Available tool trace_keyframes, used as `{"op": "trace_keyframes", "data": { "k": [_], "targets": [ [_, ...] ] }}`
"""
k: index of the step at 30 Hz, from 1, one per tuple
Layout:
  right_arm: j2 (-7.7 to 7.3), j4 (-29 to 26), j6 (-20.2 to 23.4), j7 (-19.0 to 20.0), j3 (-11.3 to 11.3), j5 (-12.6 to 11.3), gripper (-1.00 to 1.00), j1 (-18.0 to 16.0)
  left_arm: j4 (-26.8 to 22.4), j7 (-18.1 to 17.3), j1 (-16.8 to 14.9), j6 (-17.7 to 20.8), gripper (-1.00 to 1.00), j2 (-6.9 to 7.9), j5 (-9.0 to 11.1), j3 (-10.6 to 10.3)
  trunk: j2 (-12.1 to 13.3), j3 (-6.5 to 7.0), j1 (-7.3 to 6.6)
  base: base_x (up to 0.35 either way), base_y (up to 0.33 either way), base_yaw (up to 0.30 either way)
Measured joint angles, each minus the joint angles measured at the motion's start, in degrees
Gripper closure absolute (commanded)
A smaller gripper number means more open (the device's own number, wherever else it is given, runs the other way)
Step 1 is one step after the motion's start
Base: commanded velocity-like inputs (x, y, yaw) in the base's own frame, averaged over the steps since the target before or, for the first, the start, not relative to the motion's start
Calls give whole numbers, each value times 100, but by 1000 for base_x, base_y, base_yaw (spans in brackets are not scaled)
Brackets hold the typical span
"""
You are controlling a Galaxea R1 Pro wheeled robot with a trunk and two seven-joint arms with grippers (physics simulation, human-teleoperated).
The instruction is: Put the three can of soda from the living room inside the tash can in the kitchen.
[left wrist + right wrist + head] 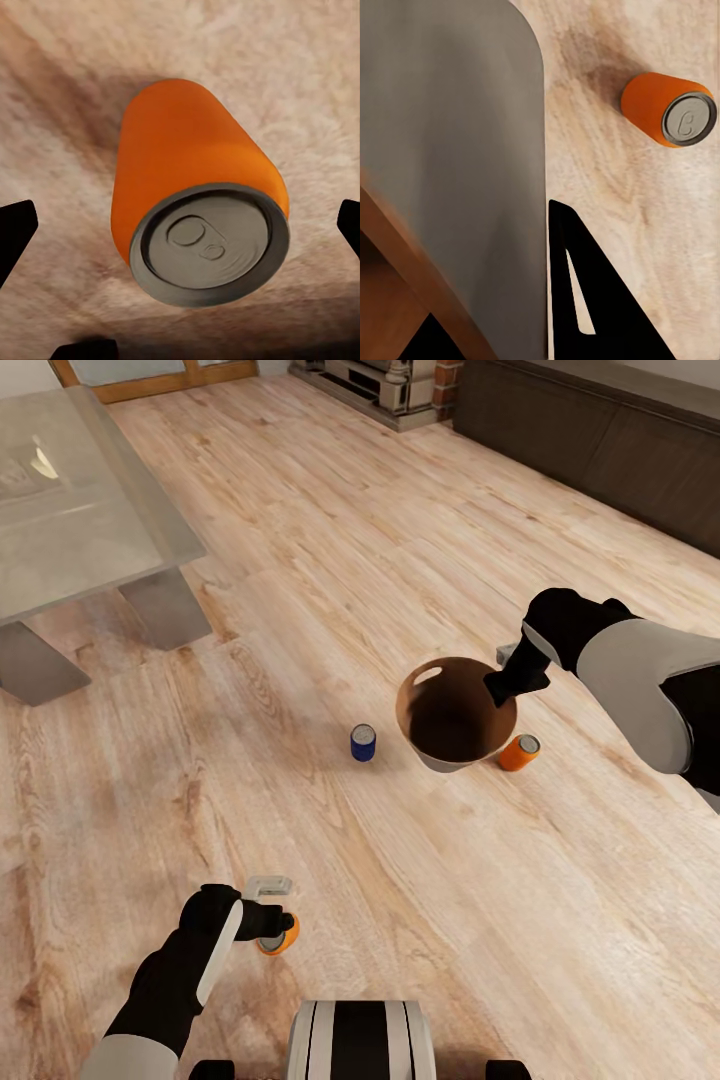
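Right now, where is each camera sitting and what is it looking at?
Head view: from the robot's head, looking down at the wood floor, blue can, trash can; both arms show.
Left wrist view: by the left gripper, facing an orange can; fingertips show.
Right wrist view: by the right gripper, facing the bin's wall, second orange can.
Shared: head view shows both orange cans.

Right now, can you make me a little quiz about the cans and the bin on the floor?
1. True or false: the blue soda can is inside the trash can.
2. Which end effector holds the trash can's rim: A left, B right?
3. Fill in: the can between the left end effector's fingers is ____.

Key: 1 false, it stands on the wooden floor. 2 B, the right end effector. 3 orange, the orange soda can.
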Motion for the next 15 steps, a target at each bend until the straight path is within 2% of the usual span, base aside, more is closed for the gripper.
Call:
{"op": "trace_keyframes", "data": {
  "k": [15],
  "targets": [
    [-2, -2, -3, 3, 2, 3, 100, 1, -61, 0, 1, 0, -100, 0, -1, 0, -1, -22, 4, 0, 0, 0]
  ]
}}
